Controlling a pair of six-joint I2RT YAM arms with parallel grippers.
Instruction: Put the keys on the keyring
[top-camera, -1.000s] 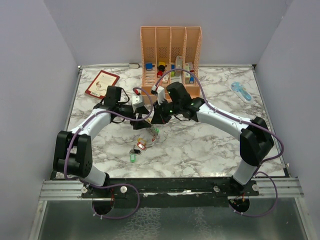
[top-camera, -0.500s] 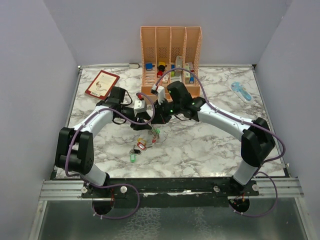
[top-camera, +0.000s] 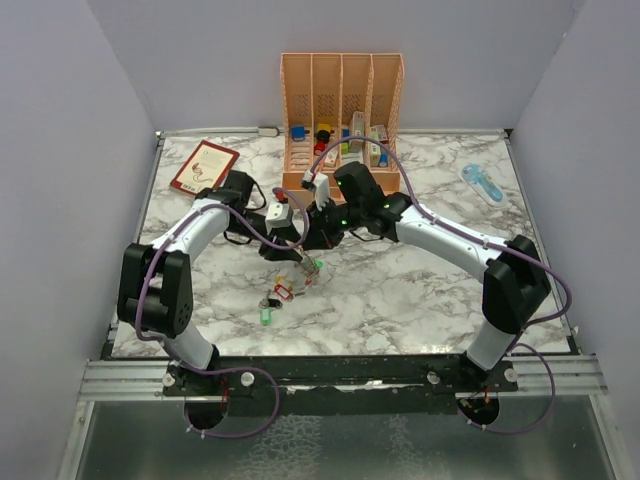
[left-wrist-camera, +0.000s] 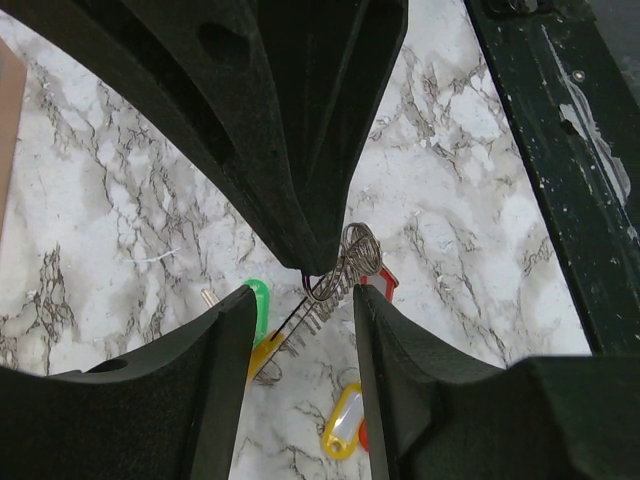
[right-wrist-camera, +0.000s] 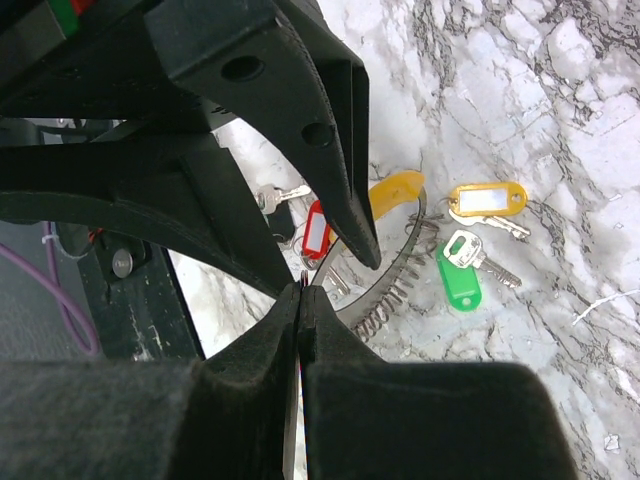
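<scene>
My right gripper (top-camera: 316, 240) is shut on the keyring (right-wrist-camera: 404, 268), a thin silvery wire loop with a coiled stretch, and holds it well above the marble table. In the right wrist view its fingertips (right-wrist-camera: 302, 292) pinch the wire. My left gripper (left-wrist-camera: 302, 300) is open, tip to tip with the right one, its jaws on either side of the ring's coil (left-wrist-camera: 347, 262). Keys lie under the ring with a red tag (right-wrist-camera: 316, 230), an orange tag (right-wrist-camera: 396, 190), a yellow tag (right-wrist-camera: 487, 198) and a green tag (right-wrist-camera: 460, 280). Another green-tagged key (top-camera: 266, 315) lies apart, nearer the front.
A peach organizer (top-camera: 342, 95) with coloured blocks stands at the back. A red card (top-camera: 204, 166) lies at the back left. A light blue object (top-camera: 482, 184) lies at the back right. The black front rail (left-wrist-camera: 560, 150) runs along the table's near edge.
My left gripper has moved a little nearer, closing in on the right gripper's tips. The right gripper has held still with the ring.
</scene>
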